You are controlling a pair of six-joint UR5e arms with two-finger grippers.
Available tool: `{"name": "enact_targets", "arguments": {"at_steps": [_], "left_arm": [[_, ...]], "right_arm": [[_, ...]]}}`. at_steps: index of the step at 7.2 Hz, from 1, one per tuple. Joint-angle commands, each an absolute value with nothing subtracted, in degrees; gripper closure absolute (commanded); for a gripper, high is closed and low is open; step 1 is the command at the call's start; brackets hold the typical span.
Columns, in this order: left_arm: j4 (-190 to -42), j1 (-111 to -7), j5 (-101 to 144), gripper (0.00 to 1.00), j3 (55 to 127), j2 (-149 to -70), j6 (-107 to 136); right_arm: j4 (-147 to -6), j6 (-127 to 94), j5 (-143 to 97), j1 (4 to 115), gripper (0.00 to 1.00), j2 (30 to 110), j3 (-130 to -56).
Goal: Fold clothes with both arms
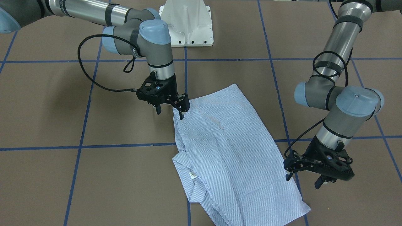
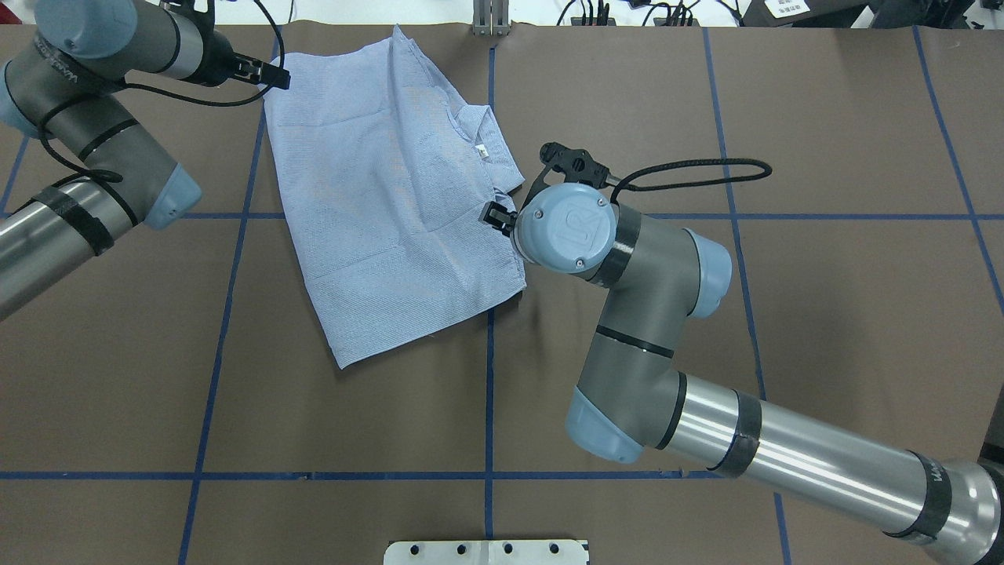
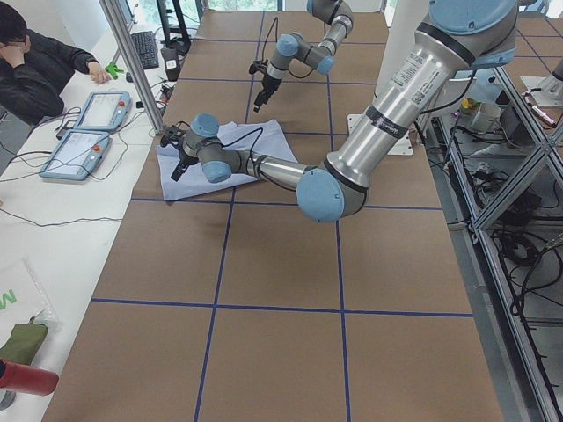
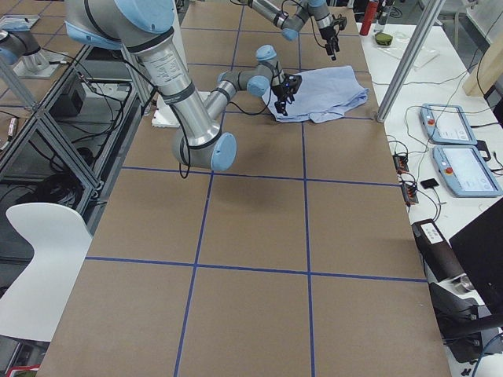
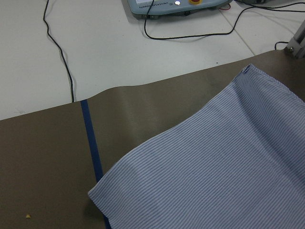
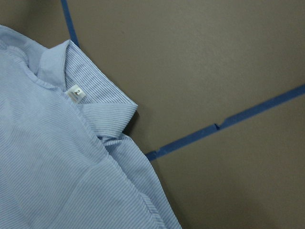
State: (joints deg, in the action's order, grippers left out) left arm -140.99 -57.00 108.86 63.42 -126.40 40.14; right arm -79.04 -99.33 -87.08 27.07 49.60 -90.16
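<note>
The light blue-and-white striped shirt (image 1: 229, 150) lies flat on the brown table, folded into a narrow shape. Its collar and small white neck label (image 1: 192, 175) face up. In the overhead view the shirt (image 2: 384, 212) lies left of centre. My right gripper (image 1: 169, 112) is open and empty, with one finger at the shirt's side edge below the collar; in the overhead view the right gripper (image 2: 502, 220) is mostly hidden under its wrist. My left gripper (image 1: 303, 179) is open and empty, just off the shirt's opposite edge near its far corner (image 2: 271, 74). The right wrist view shows the collar and label (image 6: 76, 93). The left wrist view shows a shirt corner (image 5: 214, 167).
The white pedestal base (image 1: 187, 25) stands at the robot's side of the table. Blue tape lines (image 1: 125, 146) cross the brown surface. Beyond the table's far edge are a white bench with teach pendants (image 3: 88, 132), cables, a metal post (image 3: 132, 61) and a seated person (image 3: 35, 61).
</note>
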Motion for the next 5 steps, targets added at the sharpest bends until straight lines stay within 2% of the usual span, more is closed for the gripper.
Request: {"name": "enact_targets", "arguments": {"at_steps": [1,3,5], "left_arm": [[-141.15,-56.43,108.72,0.0,64.25,-125.68,41.47],[-141.24,-56.43,108.72,0.0,64.34,-124.99,42.36],[-141.33,-56.43,108.72,0.0,64.42,-124.72,42.45]], "right_arm": [[-79.19,-108.52,-83.0,22.35,0.03,49.92,-89.65],[-79.02,-110.04,-82.0,21.62,0.11,49.75,-88.86],[-78.58,-110.13,-81.12,21.62,0.11,48.87,-86.58]]}}
